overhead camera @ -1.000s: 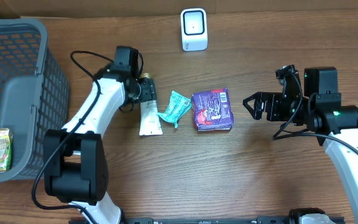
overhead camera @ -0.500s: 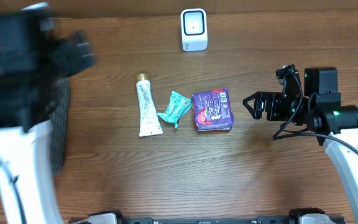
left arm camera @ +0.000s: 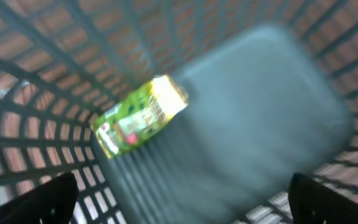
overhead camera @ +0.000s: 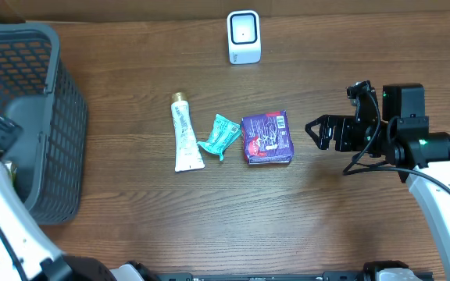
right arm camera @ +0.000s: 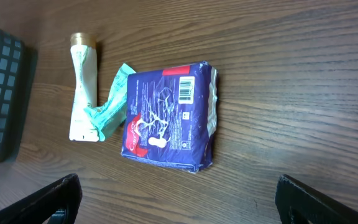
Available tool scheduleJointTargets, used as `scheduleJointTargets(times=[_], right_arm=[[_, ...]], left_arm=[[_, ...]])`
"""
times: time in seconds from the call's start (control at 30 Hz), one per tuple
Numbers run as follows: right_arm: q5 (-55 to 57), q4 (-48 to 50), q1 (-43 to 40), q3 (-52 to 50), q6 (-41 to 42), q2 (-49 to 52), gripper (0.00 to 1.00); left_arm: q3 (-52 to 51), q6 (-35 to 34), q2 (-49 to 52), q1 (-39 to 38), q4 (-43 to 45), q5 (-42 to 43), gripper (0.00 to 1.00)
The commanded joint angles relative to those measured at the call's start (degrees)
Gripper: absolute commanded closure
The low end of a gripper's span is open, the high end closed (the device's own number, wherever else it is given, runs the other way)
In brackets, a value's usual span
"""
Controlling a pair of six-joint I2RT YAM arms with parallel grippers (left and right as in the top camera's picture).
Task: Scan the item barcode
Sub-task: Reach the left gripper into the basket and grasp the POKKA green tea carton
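Purple packet (overhead camera: 267, 137) lies flat mid-table, barcode uppermost, touching the teal wrapper (overhead camera: 219, 136), well apart from the white scanner (overhead camera: 244, 37); right gripper (overhead camera: 312, 133) near its right edge, jaws wide, empty; left gripper (left arm camera: 179, 205) likewise wide, above the green carton (left arm camera: 140, 116) in the basket (overhead camera: 61, 117).

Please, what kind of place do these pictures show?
Probably a mock shop checkout on a wooden table: a white barcode scanner, a grey shopping basket, and a purple packet bearing a barcode.

Grey basket (overhead camera: 67, 117) (green carton (left arm camera: 138, 115) inside) sits on wooden table (overhead camera: 209, 218).
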Motion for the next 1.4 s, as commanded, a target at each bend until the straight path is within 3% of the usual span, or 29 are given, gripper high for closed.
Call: scheduleJointTargets(times=[0.0, 0.17, 0.4, 0.9, 0.97, 1.1, 1.13, 1.2, 1.27, 1.37], right_arm=[[0.2, 0.5, -0.4, 0.9, 0.0, 0.3, 0.0], [0.2, 0.5, -0.4, 0.9, 0.0, 0.3, 0.0], [0.2, 0.4, -0.4, 0.9, 0.0, 0.3, 0.0], [0.5, -0.4, -0.4, 0.8, 0.0, 0.3, 0.0], [1.1, -0.4, -0.4, 0.8, 0.0, 0.3, 0.0], [1.1, -0.4, -0.4, 0.8, 0.0, 0.3, 0.0], [1.1, -0.4, -0.4, 0.8, 0.0, 0.3, 0.0], [1.1, -0.4, -0.4, 0.8, 0.0, 0.3, 0.0], [1.1, -0.4, -0.4, 0.8, 0.0, 0.3, 0.0], [1.1, -0.3, -0.4, 0.8, 0.0, 0.3, 0.0]], left_arm=[[-10.3, 5.7, 2.3, -0.7, 6.5, -9.5, 0.0], [-16.7, 16.9, 5.0, -0.6, 15.7, -10.3, 0.0], [-16.9, 29.7, 10.5, 1.1, 21.5, -10.3, 0.0], [-16.9, 34.5, 20.5, 8.4, 26.8, -9.2, 0.02], [-16.9, 35.9, 22.5, 8.8, 27.9, -8.5, 0.07], [-16.9, 36.3, 25.1, 8.8, 28.3, -5.4, 0.32], [-16.9, 36.3, 25.6, 8.7, 28.4, -4.7, 0.41], [-16.9, 36.3, 26.4, 8.6, 28.4, -4.7, 0.74], [-16.9, 36.3, 26.6, 8.6, 28.4, -4.7, 0.95], [-16.6, 36.2, 26.2, 8.3, 28.1, -4.7, 0.96]])
